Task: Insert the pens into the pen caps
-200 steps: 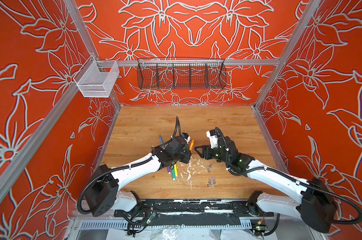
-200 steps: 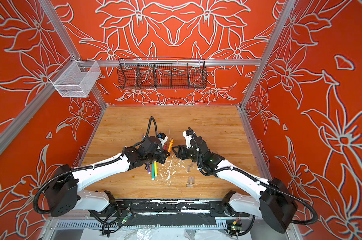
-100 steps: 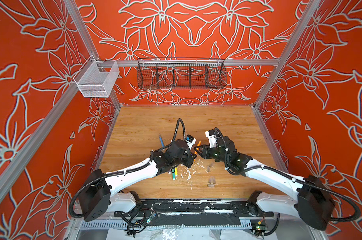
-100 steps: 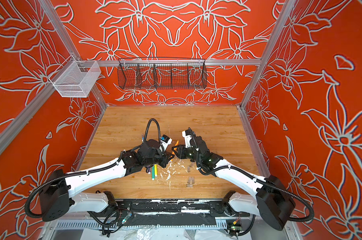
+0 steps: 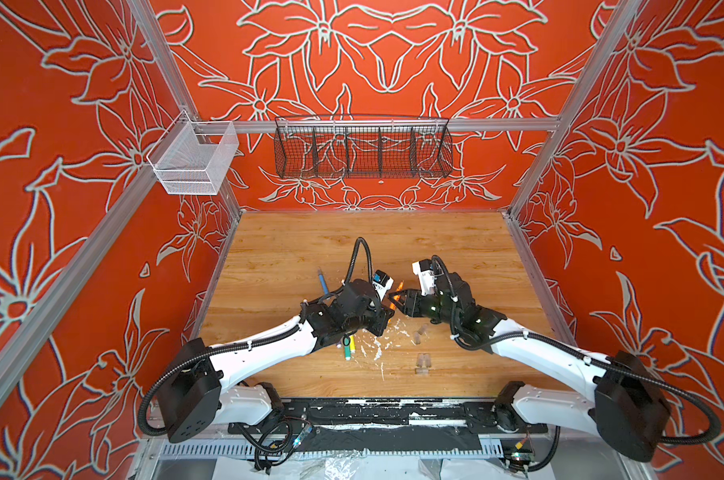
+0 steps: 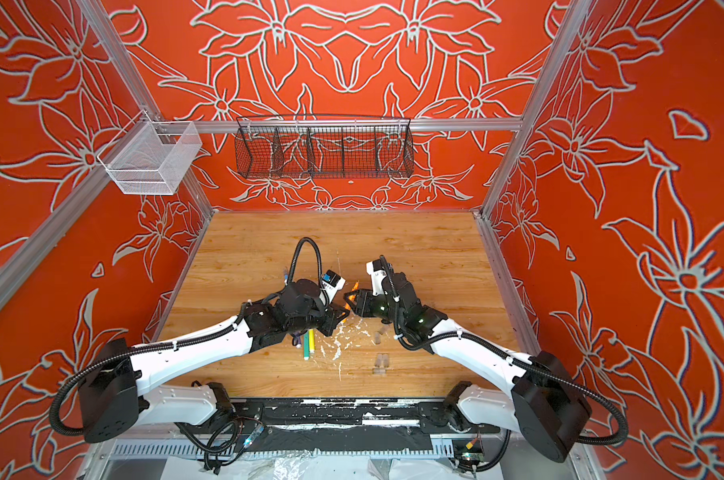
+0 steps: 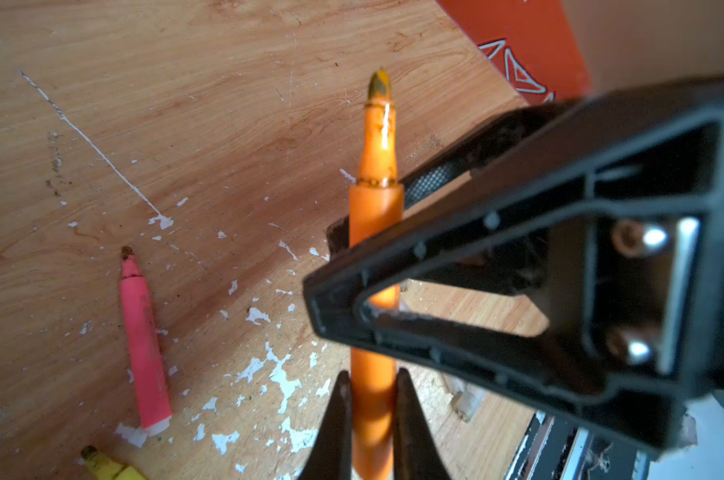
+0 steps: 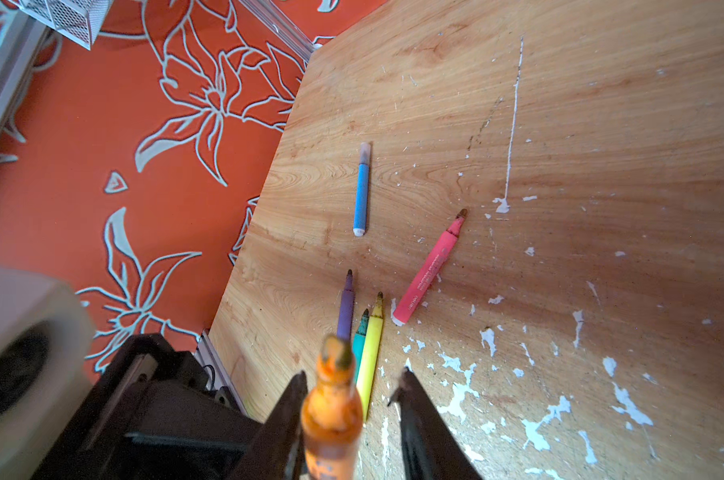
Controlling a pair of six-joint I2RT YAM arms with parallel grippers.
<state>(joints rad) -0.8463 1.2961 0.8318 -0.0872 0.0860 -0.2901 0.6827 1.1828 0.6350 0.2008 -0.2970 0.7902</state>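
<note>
**Surroundings.** Table (image 5: pixel 435 249): white flecks (image 8: pixel 460 395) scattered below both grippers. Four uncapped pens lie flat beyond the R gripper (image 8: pixel 353 374) tips. Purple pen (image 8: pixel 346 305), green pen (image 8: pixel 359 336) and yellow pen (image 8: pixel 373 345) lie side by side, green against yellow. Pink pen (image 8: pixel 429 268) lies just beside them, apart. Blue pen (image 8: pixel 361 195) lies farther out, with a clear cap (image 8: pixel 365 150) on its tip. In both top views the L arm (image 5: pixel 269 345) covers most of the purple/green/yellow group. Loose caps (image 5: pixel 422 330) lie on the table behind the R gripper, base side, near its wrist, not touching.

**Obstruction.** In the L wrist view an R finger (image 7: pixel 476 232) crosses in front of the orange pen (image 7: pixel 375 208) at mid-barrel.

**Grippers.**
- L gripper (image 7: pixel 373 376): clamped on the orange pen low on the barrel. Tip is bare and points away from the jaws.
- R gripper: jaws narrow, not closed. Orange pen tip end stands between the fingers, close against one with a gap to the other. Contact can't be confirmed.
</note>
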